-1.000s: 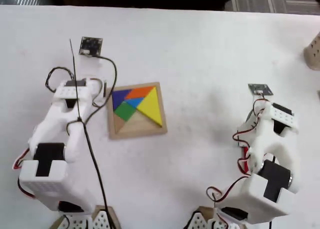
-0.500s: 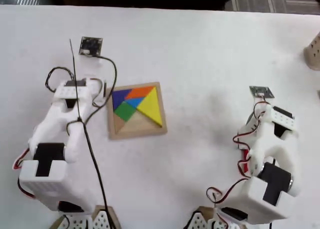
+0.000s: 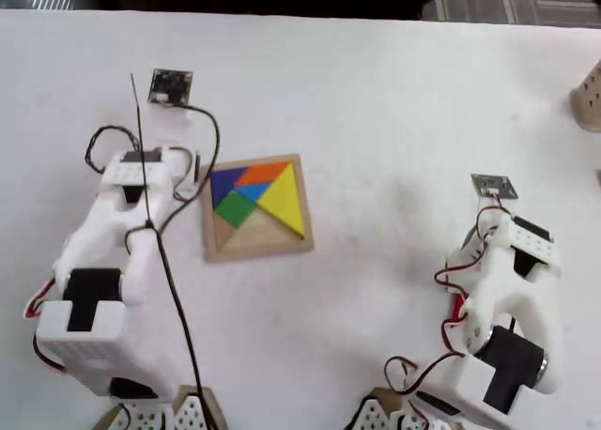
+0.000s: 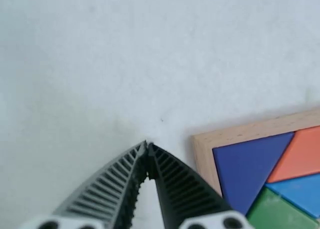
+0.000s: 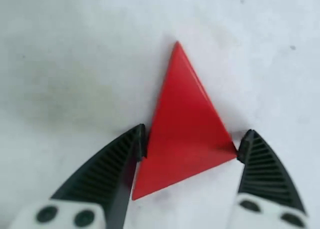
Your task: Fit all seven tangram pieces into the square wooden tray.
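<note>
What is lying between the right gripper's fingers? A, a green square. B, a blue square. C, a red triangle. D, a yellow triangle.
C: the right wrist view shows a red triangle lying flat on the white table, with the right gripper set around it, one finger on each side.

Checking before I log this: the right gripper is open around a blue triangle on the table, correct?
No, the triangle is red, not blue, as the right wrist view shows. The right gripper is open around it on the table.
</note>
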You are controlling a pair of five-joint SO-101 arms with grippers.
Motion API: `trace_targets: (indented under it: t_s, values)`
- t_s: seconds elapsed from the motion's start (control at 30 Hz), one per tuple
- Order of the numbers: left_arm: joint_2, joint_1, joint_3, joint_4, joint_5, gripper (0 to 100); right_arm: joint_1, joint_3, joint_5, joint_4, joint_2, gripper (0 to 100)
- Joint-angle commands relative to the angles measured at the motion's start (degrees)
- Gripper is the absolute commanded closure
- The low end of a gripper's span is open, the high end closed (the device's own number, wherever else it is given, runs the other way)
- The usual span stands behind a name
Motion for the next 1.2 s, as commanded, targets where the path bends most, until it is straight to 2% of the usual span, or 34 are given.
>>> trace_targets:
  t_s: [0.0,0.37,0.83,0.97,1.17]
  values:
    - [-0.22,0.75,-2.81,-0.97,-0.53,98,1.54,-0.97,-2.29,1.71,-5.05,70.8]
    - [-0.22,0.75,-2.81,-0.97,-0.53,98,1.71,2.81,-1.93,0.22,-4.26,70.8]
    - [-0.22,0.75,-2.73,-0.79,-0.53,98,3.65,-5.19,-2.20,2.42,6.46,71.4]
    - [-0.22,0.75,-2.73,-0.79,-0.53,98,3.65,-5.10,-2.46,2.42,6.46,78.9]
    - [-0.22,0.75,-2.64,-0.79,-0.53,98,3.74,-4.92,-2.55,2.15,6.46,81.7]
